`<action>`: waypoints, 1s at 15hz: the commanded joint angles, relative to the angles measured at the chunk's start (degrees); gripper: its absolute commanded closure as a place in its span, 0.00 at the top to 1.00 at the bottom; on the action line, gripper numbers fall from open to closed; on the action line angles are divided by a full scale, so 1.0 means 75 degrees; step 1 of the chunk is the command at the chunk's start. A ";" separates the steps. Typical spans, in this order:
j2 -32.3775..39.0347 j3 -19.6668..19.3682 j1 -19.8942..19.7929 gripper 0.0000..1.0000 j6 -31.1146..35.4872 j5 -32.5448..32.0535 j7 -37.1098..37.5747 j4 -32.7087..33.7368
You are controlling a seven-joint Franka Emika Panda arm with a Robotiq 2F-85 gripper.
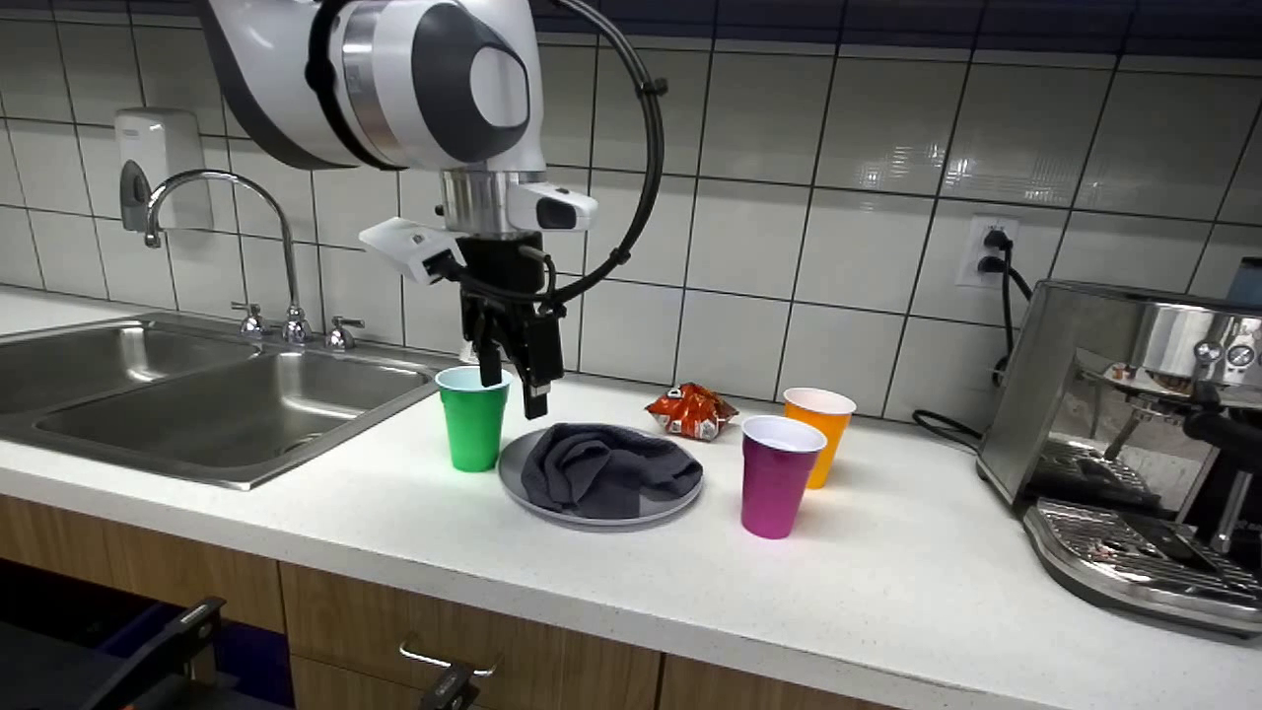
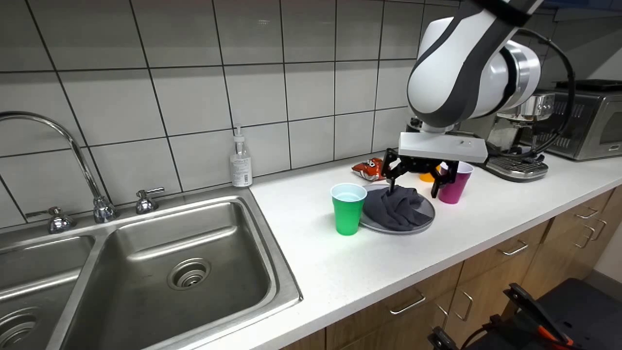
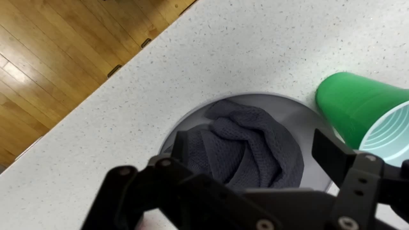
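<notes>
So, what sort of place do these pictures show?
Most likely a kitchen, perhaps a shared one: there is a double sink, an espresso machine and a wall-mounted dispenser.

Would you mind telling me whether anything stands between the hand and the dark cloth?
Nothing visible does: in the wrist view the dark cloth lies uncovered on the plate below the open hand. The green cup stands beside the plate, not between hand and cloth.

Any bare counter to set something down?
Free: counter between purple cup and espresso machine; between sink and green cup; between plate and front edge.
Crowded: the plate, holding a crumpled cloth, with the green cup close beside it and the open gripper above; purple cup and orange cup, close together near the snack bag.
</notes>
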 commanded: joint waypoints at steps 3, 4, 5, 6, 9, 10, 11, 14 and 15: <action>0.0720 -0.0345 -0.0091 1.00 0.0483 -0.0441 0.0700 0.0373; 0.0819 -0.0418 -0.0062 1.00 0.0507 -0.0574 0.0831 0.0449; 0.0927 -0.0499 -0.0015 1.00 0.0536 -0.0664 0.0916 0.0528; 0.1043 -0.0573 0.0032 1.00 0.0543 -0.0787 0.1034 0.0626; 0.1459 -0.0792 0.0201 1.00 0.0549 -0.1125 0.1412 0.0996; 0.1599 -0.0877 0.0278 1.00 0.0553 -0.1241 0.1553 0.1119; 0.1763 -0.0958 0.0368 1.00 0.0565 -0.1310 0.1661 0.1253; 0.2274 -0.1238 0.0720 1.00 0.0561 -0.1366 0.1905 0.1674; 0.2439 -0.1339 0.0864 1.00 0.0557 -0.1356 0.1972 0.1814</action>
